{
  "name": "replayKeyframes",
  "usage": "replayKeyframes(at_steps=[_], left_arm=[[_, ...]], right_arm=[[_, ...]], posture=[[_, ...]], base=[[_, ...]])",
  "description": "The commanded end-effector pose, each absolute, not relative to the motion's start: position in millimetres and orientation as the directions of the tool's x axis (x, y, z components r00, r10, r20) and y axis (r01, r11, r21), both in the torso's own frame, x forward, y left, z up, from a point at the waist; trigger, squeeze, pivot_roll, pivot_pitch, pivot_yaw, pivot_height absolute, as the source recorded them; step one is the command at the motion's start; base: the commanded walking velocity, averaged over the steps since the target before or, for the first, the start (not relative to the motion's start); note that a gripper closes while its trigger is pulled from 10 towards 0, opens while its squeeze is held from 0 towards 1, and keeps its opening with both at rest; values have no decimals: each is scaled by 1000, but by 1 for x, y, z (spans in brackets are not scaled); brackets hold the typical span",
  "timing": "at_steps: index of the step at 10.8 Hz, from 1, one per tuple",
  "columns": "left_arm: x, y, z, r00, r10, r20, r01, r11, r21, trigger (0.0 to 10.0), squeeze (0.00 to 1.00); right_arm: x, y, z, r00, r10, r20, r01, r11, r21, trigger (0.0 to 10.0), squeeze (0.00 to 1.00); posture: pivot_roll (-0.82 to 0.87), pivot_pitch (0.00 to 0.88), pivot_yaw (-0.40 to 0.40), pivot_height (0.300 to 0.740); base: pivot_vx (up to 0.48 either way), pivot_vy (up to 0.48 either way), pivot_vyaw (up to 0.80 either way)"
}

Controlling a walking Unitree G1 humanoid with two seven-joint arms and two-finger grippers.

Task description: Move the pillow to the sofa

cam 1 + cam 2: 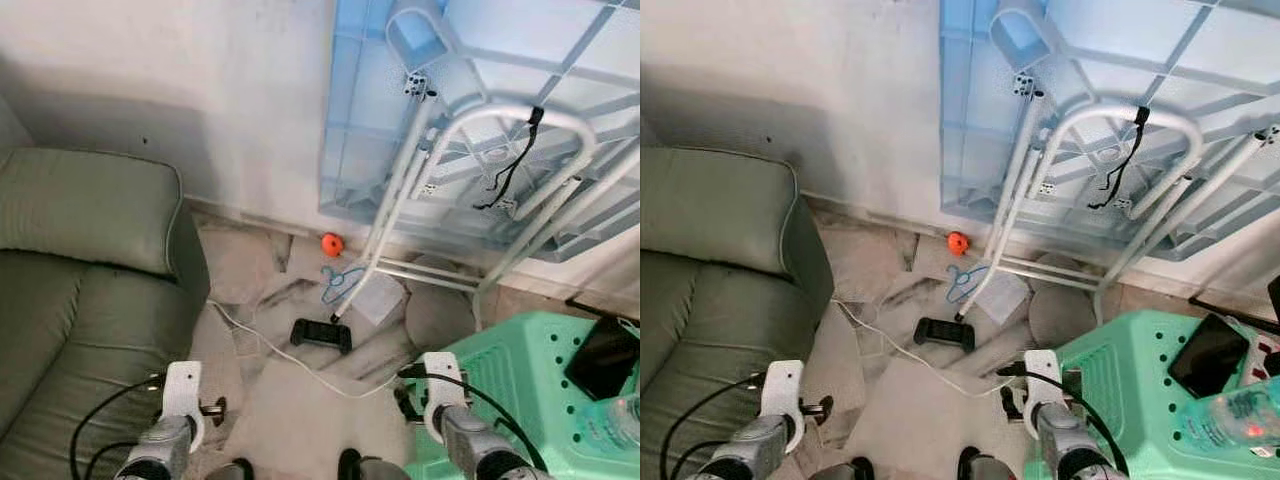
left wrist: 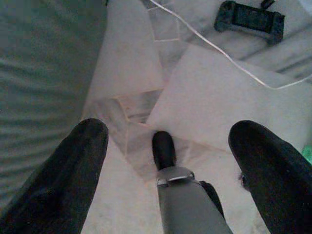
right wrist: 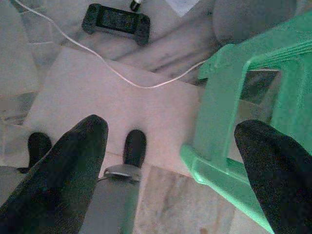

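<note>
The green sofa (image 1: 70, 300) stands at my left, its padded arm (image 1: 90, 205) towards the wall. My left gripper (image 2: 170, 131) hangs open over the marble floor beside the sofa's front edge (image 2: 44, 73), with nothing between its fingers. My right gripper (image 3: 171, 127) also hangs open with nothing in it, right next to the green plastic stool (image 3: 229, 97). Both silver arms (image 1: 170, 430) show at the bottom of the eye views.
A black game controller (image 1: 321, 334), a white cable (image 1: 300, 368), a blue hanger (image 1: 335, 282) and an orange ball (image 1: 331, 243) lie on the floor ahead. A folded blue table with white legs (image 1: 480, 120) leans on the wall. The stool (image 1: 510, 390) carries a black phone (image 1: 603, 358).
</note>
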State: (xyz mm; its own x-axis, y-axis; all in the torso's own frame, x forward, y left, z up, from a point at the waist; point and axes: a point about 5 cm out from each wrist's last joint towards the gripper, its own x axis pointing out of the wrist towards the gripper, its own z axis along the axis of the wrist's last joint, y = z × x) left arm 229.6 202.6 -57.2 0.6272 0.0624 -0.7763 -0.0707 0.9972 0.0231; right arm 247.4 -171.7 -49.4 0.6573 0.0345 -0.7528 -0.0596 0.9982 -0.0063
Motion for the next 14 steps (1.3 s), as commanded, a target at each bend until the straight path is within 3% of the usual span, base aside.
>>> replayKeyframes(at_steps=[1,5,7,8,11,14], left_arm=[[222,201,-63,598,65,-799,-84,996,18,10000,0],[223,207,-60,619,87,-780,-157,988,-15,10000,0],[237,213,-49,691,74,-719,-157,986,-49,10000,0],[253,217,-35,753,63,-655,-118,992,-40,10000,0],[280,225,2,918,13,-395,-76,987,-144,10000,0],[261,220,21,964,-6,-267,-40,985,-167,10000,0]], right_arm=[[244,-172,-52,643,37,-765,-50,999,7,10000,0],[249,-179,-47,672,-4,-741,-50,997,-50,10000,0],[265,-190,-33,736,-23,-676,-37,997,-74,10000,0],[275,-196,-23,768,19,-640,-6,1000,22,10000,0],[294,-199,5,883,95,-460,-73,995,67,10000,0],[280,-204,37,972,71,-224,-90,993,-74,10000,0]], posture=[[-19,190,-52,740],[-27,191,-54,740],[-44,202,-55,740],[-43,205,-58,740],[-60,220,-71,740],[-61,237,-70,740]], base=[[0,0,0],[0,0,0],[0,0,0],[0,0,0],[0,0,0],[0,0,0]])
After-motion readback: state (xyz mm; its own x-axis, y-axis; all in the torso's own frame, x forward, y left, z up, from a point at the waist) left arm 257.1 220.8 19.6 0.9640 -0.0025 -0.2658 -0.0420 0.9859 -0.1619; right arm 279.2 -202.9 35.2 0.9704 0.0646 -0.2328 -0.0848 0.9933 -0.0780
